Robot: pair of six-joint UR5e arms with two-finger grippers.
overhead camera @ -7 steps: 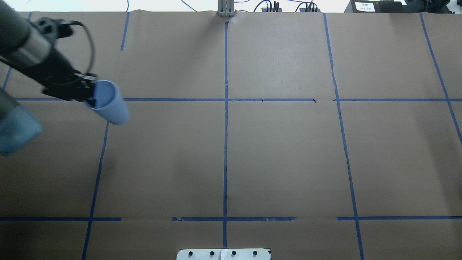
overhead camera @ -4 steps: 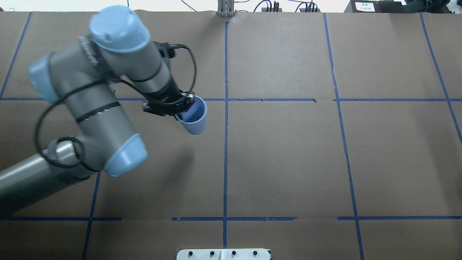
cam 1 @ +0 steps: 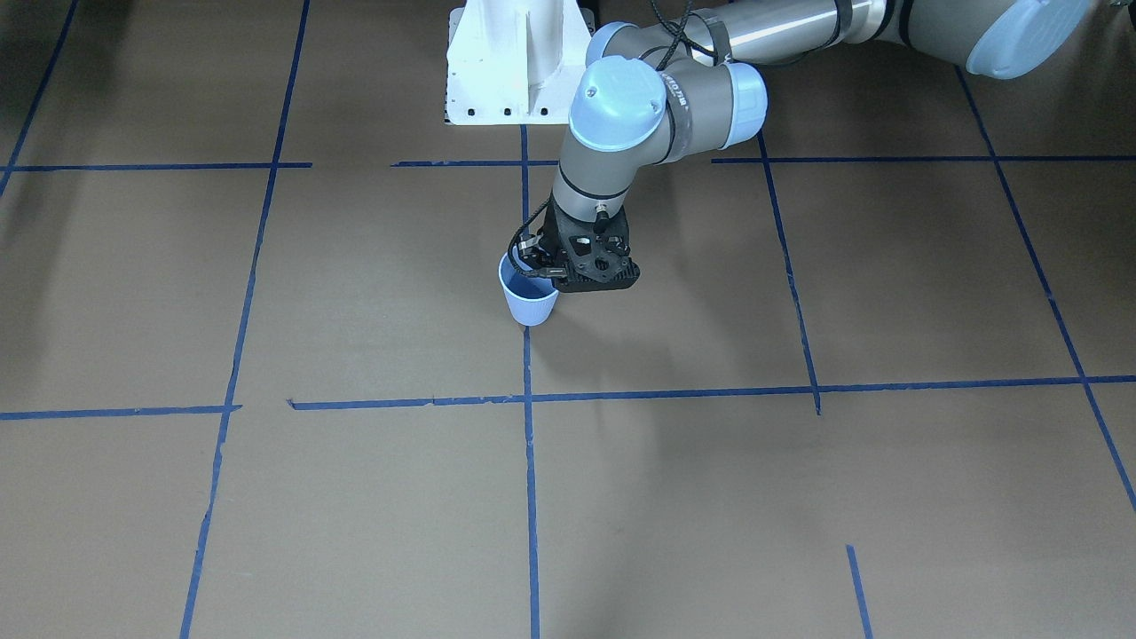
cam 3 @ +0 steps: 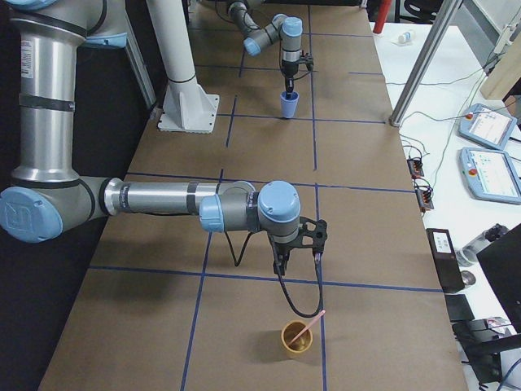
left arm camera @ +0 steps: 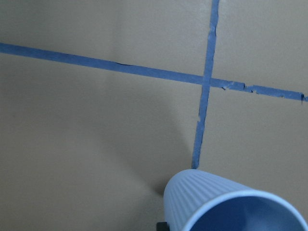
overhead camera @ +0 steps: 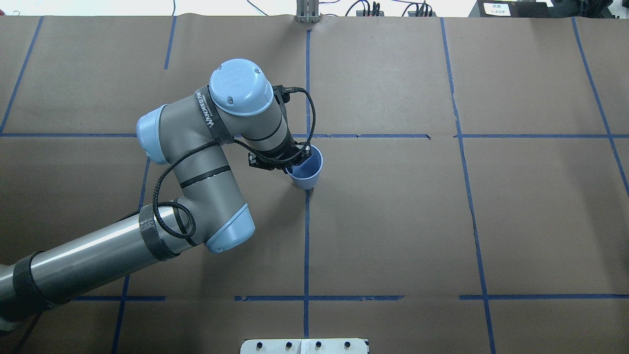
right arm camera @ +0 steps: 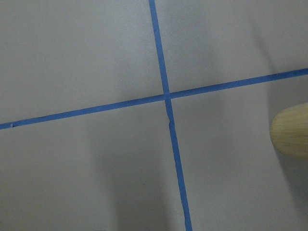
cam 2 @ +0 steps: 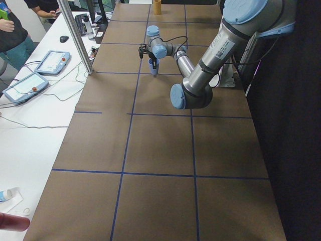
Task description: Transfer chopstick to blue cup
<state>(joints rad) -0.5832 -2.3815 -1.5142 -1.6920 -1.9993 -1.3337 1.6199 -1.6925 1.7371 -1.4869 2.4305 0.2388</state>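
On the table [overhead camera: 393, 221], brown paper gridded with blue tape lines [overhead camera: 306, 246]: left arm [overhead camera: 196, 162], reaching in to the centre line; right arm [cam 3: 163, 198], stretched low near the table's right end, shown in the right-side view only; left gripper [overhead camera: 294, 163], pointing down, clenched on the rim of the blue cup [overhead camera: 305, 176]; right gripper [cam 3: 280, 265], pointing down, spread open; blue cup upright, mouth up, base over the centre tape line, resting or just lifted unclear; tan cup [cam 3: 296, 340], near the right gripper; chopstick [cam 3: 309, 327], pink, leaning in the tan cup, well apart from the blue cup.
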